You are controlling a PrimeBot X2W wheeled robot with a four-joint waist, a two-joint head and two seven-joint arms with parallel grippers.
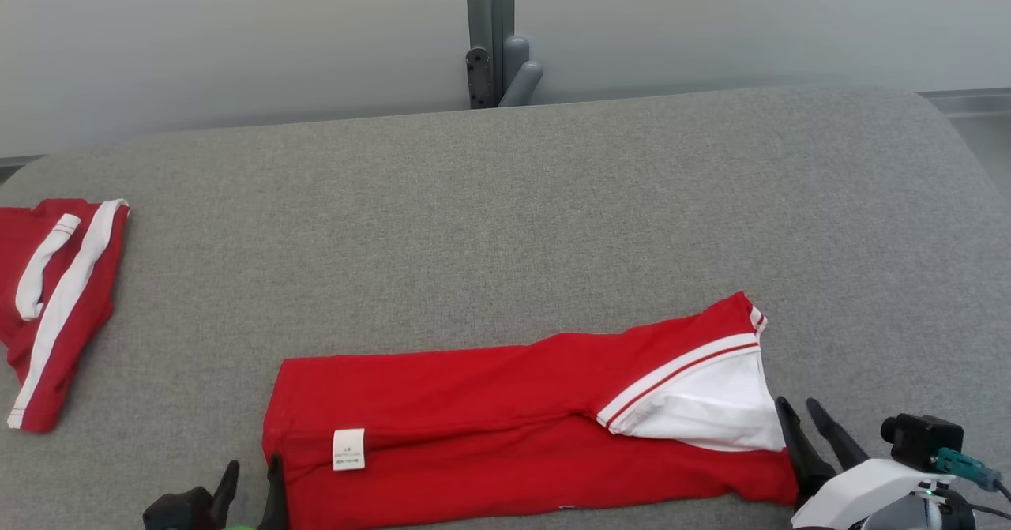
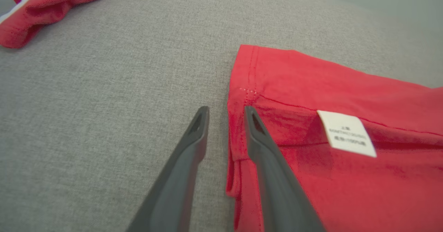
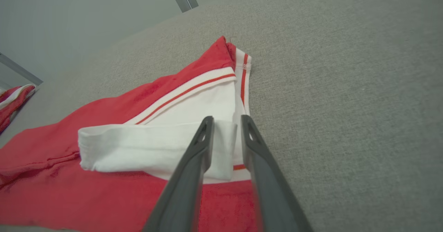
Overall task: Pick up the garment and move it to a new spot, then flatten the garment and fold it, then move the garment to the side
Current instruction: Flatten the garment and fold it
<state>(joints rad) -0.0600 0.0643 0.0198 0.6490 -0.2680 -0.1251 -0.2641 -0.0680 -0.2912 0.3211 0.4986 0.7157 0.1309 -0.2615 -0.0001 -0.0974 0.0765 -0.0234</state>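
Here, the red garment [image 1: 505,419] is lying folded into a long band near the front edge of the grey fabric-covered counter [image 1: 505,214]. Its white part with striped trim [image 1: 711,404] is pointing toward the robot's right, and a small white label [image 1: 348,449] is showing near its left end. The left claw [image 1: 253,471] is sitting at that left end with its fingers slightly spread, one over bare counter and the other over the hem, clamping nothing. The right claw [image 1: 796,405] is hovering at the right end, its fingers parted a little; white cloth is showing in the gap, ungripped. A second red-and-white garment [image 1: 55,301] is resting well apart at the far left.
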